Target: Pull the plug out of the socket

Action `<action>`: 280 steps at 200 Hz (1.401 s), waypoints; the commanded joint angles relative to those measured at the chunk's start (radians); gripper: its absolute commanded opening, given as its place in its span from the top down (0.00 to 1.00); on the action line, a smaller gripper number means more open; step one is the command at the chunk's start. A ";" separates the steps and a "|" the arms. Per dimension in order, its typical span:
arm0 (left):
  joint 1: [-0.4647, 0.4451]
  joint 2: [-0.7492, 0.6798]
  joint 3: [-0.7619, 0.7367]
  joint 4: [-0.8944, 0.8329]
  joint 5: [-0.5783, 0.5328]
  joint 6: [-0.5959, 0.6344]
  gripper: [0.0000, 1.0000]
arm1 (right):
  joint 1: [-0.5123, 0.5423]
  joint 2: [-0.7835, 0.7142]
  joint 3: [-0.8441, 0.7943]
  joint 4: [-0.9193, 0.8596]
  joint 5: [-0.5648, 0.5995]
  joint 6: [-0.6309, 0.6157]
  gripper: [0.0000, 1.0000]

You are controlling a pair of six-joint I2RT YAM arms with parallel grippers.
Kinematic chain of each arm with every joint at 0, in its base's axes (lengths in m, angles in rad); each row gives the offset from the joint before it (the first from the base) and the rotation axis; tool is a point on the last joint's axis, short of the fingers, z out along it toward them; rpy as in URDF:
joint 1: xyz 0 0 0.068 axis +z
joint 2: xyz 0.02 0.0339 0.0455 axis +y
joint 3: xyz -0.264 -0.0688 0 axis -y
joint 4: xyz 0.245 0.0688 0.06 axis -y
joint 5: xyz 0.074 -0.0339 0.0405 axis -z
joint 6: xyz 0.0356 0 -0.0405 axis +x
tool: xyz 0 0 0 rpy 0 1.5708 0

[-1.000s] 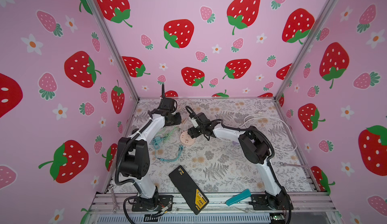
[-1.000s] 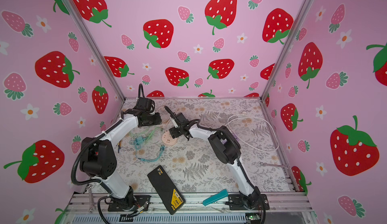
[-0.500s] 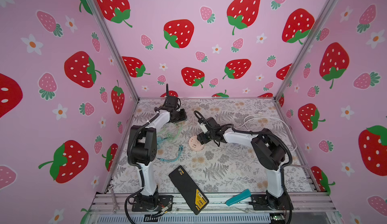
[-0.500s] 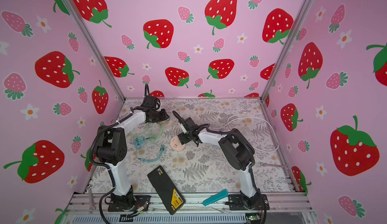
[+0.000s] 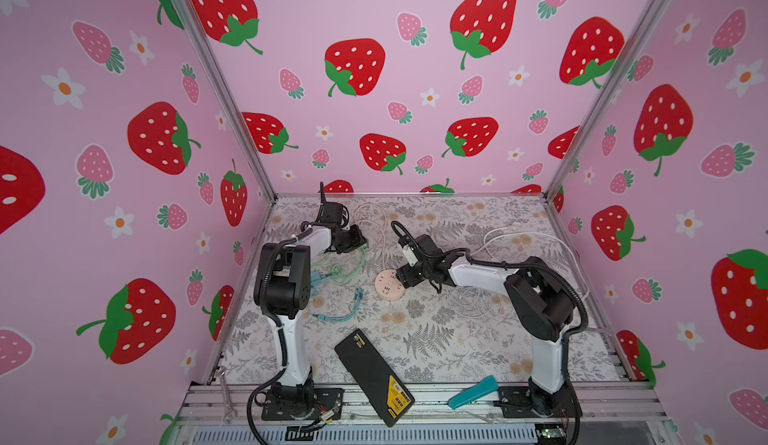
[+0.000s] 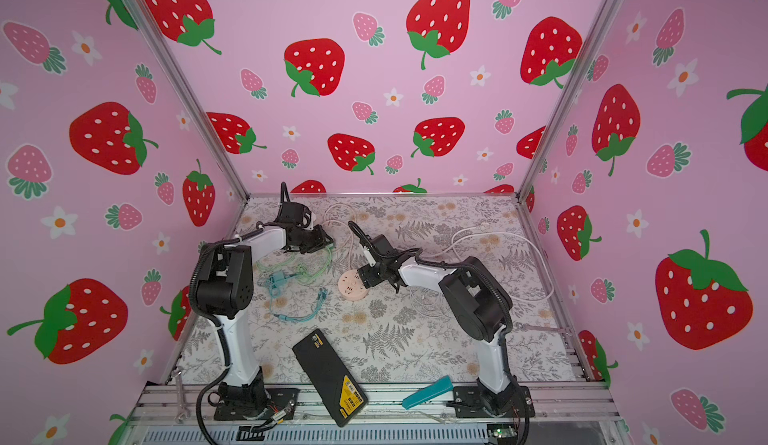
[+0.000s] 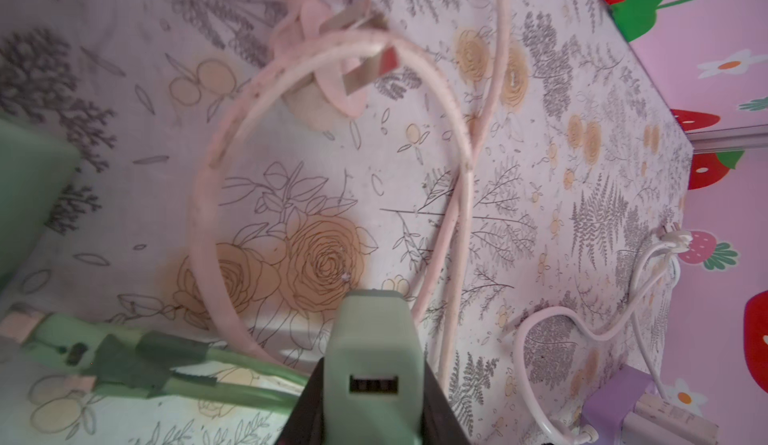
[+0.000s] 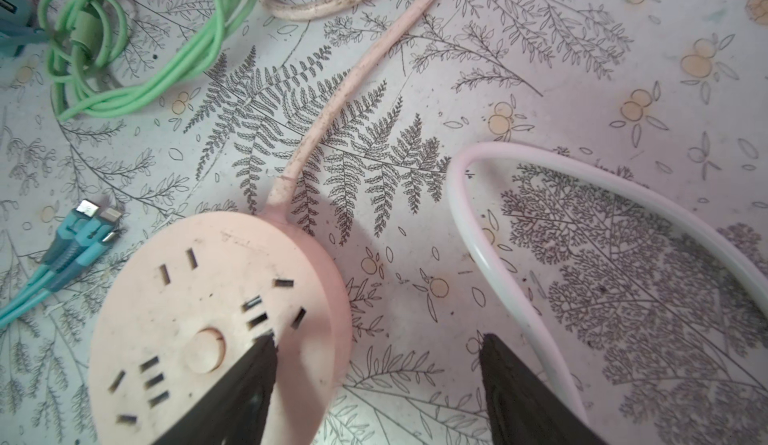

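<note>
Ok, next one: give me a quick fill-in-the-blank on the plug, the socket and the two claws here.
1. The left claw is shut on a plug coloured ____.
2. The round socket is coloured ____.
3. The socket's slots hold ____ plugs.
4. The right claw, above the socket's edge, has its jaws ____.
Missing words: green; pink; no; open.
</note>
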 commanded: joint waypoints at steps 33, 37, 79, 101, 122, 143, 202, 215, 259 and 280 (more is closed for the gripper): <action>0.031 0.027 -0.033 0.038 0.062 -0.003 0.79 | -0.004 0.018 0.001 -0.004 -0.005 -0.007 0.21; 0.032 0.026 -0.036 0.036 0.058 -0.001 0.74 | -0.004 0.018 0.001 -0.004 -0.006 -0.007 0.21; 0.030 -0.046 -0.055 -0.005 -0.002 0.026 0.50 | -0.003 0.025 0.001 -0.005 0.008 -0.009 0.21; 0.030 -0.098 -0.051 -0.064 -0.068 0.053 0.48 | -0.003 0.026 0.000 -0.012 0.029 -0.010 0.21; 0.031 -0.160 -0.052 -0.122 -0.140 0.079 0.47 | -0.004 0.010 -0.011 -0.021 0.076 -0.010 0.21; 0.032 -0.227 -0.050 -0.180 -0.221 0.114 0.46 | -0.003 -0.025 -0.033 -0.006 0.081 -0.013 0.21; 0.011 -0.500 -0.100 -0.220 -0.394 0.179 0.46 | -0.030 -0.179 -0.027 -0.007 0.067 0.002 0.21; -0.016 -0.565 -0.122 -0.201 -0.406 0.188 0.46 | -0.045 -0.223 -0.022 -0.019 0.068 0.009 0.21; -0.142 -0.670 -0.142 -0.152 -0.381 0.202 0.46 | -0.098 -0.386 -0.032 -0.052 0.059 0.041 0.21; -0.234 -0.673 -0.131 -0.127 -0.367 0.223 0.46 | -0.136 -0.467 -0.063 -0.083 0.056 0.057 0.21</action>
